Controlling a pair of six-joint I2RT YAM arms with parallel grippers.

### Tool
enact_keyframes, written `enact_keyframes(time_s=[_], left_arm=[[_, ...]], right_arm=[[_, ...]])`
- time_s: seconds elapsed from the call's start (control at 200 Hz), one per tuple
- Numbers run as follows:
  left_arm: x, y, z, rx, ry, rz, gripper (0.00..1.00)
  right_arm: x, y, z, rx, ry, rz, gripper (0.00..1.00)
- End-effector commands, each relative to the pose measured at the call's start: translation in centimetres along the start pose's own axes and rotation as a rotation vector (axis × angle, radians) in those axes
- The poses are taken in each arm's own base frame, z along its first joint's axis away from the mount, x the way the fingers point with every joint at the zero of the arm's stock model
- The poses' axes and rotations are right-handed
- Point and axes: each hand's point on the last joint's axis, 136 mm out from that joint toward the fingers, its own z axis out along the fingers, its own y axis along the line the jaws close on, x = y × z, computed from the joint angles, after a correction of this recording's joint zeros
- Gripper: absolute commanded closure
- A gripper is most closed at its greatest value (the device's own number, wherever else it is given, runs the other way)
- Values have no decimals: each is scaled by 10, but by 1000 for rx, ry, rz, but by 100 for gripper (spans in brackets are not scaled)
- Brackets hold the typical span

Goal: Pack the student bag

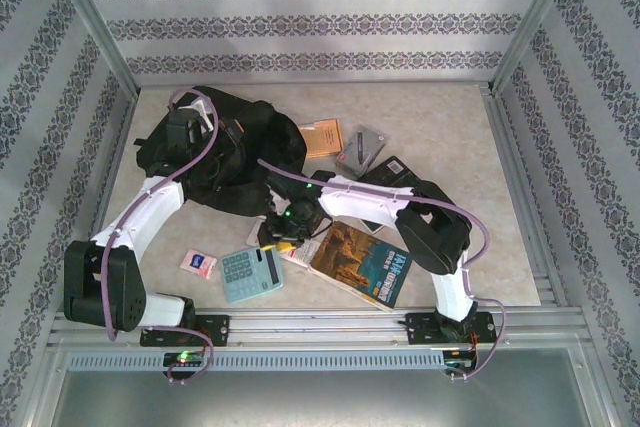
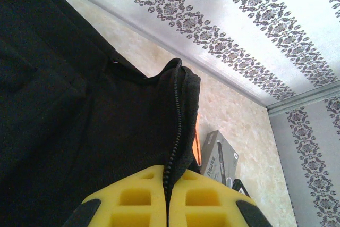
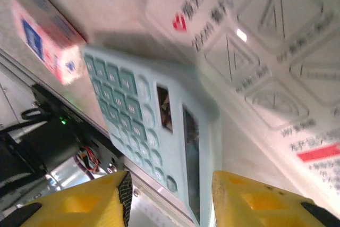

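The student bag, a soft black backpack, lies at the back left of the table. My left gripper rests on it. In the left wrist view its yellow fingers are shut on the bag's zipper edge. My right gripper hangs over the top end of a pale teal calculator. In the right wrist view the calculator reaches in between the open yellow fingers. The right finger is close beside its edge, and the left finger stands apart from it.
A book with a canyon cover lies front centre, and a small pink packet sits left of the calculator. Behind are an orange book, a grey box and a black item. A white printed pack lies beside the calculator.
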Motion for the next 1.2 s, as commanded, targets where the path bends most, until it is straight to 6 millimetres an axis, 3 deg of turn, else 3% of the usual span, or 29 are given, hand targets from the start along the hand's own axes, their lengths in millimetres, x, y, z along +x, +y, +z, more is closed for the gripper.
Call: enact_keyframes(time_s=[0.0,0.075,0.24,0.45,0.67,1.009,1.199], left_arm=[[-14,-10,-7,38,-61,9,100],[-14,-9,-7,35,-60,9,100],[-16,-8,-7,30,-64,13,100],[-15,-5,-6,17,-63,21,100],[-13,-2,-5,10,-60,26,100],[-13,-1,-4,6,-59,31,100],[-14,-4,-5,13,-62,41,100]], right_arm=[[-15,-17,-5,96,-39,-24,54],[-16,-27,-13,143,-70,-45,51],[4,-25,-19,101,-73,-99,49],[33,-22,12,61,37,-155,52],[36,-14,31,12,92,-177,56],[39,-11,47,-28,122,-182,79],[35,-13,33,-22,81,-177,97]])
